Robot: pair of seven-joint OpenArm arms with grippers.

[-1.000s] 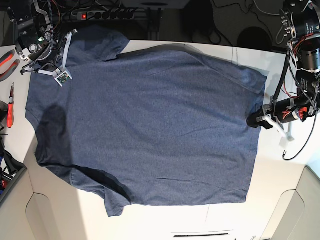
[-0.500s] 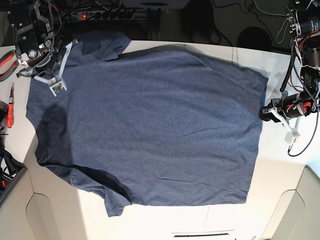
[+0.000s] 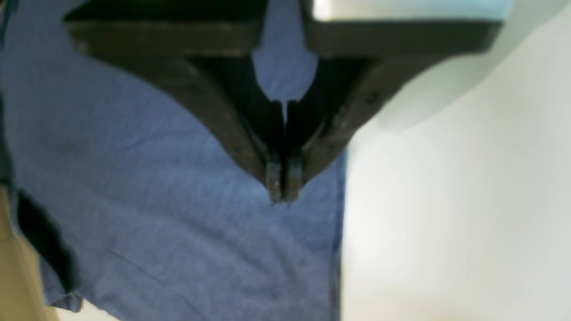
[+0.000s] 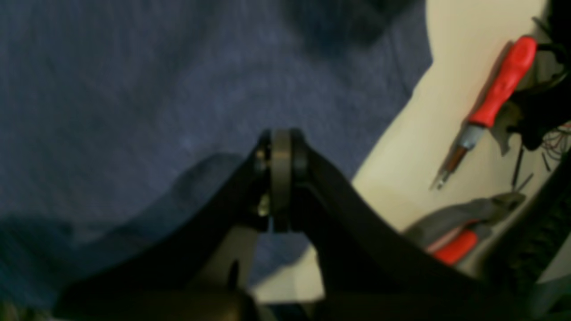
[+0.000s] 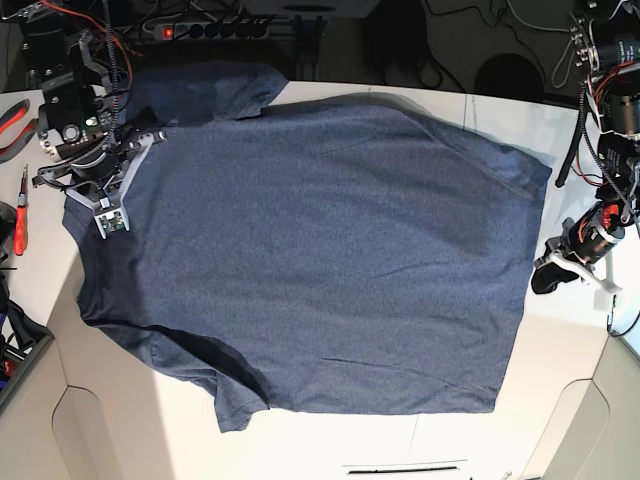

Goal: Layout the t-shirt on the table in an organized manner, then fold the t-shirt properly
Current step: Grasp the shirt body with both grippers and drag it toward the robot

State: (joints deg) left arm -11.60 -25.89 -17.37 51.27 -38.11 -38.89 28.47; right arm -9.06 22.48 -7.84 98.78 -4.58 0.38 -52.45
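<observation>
The t-shirt lies spread flat across the table, plain side up, with the lettering hidden. One sleeve hangs past the back edge and one points toward the front. My left gripper is shut beside the shirt's right hem. In the left wrist view its tips stand over the fabric just inside the hem, next to bare table, with no cloth visible between them. My right gripper is shut over the shirt's left edge. In the right wrist view it stands over fabric.
A red-handled screwdriver and red-handled pliers lie on the table left of the shirt. The screwdriver also shows in the base view. A power strip and cables run behind the back edge. A dark seam marks the front.
The back part of the shirt has shifted slightly to the right in the base view. My left gripper moved right and toward the front, off the hem. My right gripper moved forward along the shirt's left edge.
</observation>
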